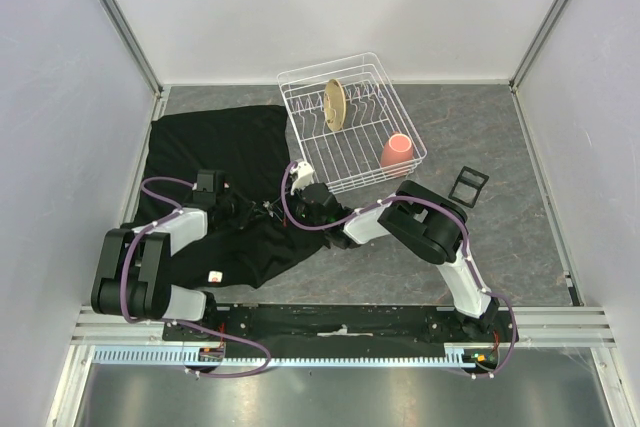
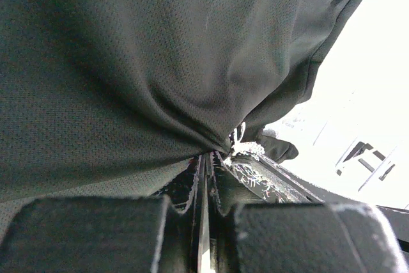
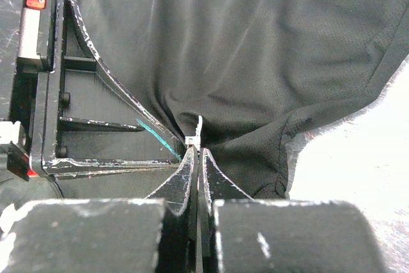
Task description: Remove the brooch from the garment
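Both pinch: left gripper (image 2: 206, 158) the garment (image 2: 128, 62), right gripper (image 3: 196, 153) the mostly hidden brooch (image 3: 195, 134).

Top camera overhead; wrist cameras close, seemingly sharing garment (image 3: 255, 43) fold.

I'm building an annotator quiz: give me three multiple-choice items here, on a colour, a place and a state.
1. What colour is the garment? A black; B white; C pink.
2. Where is the cup? A on the garment; B in the rack; C in the right jaws.
3. The right jaws are: A wide open; B shut; C out of view.
Answers: 1 A, its fabric is black in every view; 2 B, the cup stands in the rack's right corner; 3 B, the right wrist view shows them pressed together at the brooch.
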`<state>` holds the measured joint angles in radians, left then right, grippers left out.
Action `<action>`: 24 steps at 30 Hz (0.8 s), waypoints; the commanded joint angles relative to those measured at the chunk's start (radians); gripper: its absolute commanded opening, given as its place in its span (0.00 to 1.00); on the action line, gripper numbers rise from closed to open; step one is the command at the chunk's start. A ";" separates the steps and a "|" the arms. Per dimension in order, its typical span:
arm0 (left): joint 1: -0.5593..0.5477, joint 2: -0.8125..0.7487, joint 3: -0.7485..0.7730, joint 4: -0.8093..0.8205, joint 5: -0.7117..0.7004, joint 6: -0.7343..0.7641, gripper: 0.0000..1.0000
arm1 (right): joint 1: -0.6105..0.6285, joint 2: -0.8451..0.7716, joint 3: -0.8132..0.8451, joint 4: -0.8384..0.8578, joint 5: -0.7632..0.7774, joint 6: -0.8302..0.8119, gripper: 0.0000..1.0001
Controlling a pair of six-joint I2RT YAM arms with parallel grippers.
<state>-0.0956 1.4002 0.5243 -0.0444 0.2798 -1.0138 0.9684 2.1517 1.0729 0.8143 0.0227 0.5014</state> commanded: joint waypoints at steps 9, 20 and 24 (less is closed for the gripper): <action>0.004 -0.141 -0.033 0.020 -0.010 -0.072 0.08 | -0.004 -0.032 -0.014 0.056 0.014 0.003 0.00; 0.004 -0.063 -0.004 0.035 -0.001 -0.072 0.08 | -0.004 -0.032 -0.013 0.056 0.011 0.002 0.00; 0.004 -0.043 0.000 0.041 -0.004 -0.069 0.08 | -0.004 -0.032 -0.011 0.059 0.005 0.003 0.00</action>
<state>-0.0956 1.3380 0.5003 -0.0444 0.2806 -1.0576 0.9676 2.1517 1.0679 0.8219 0.0238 0.5014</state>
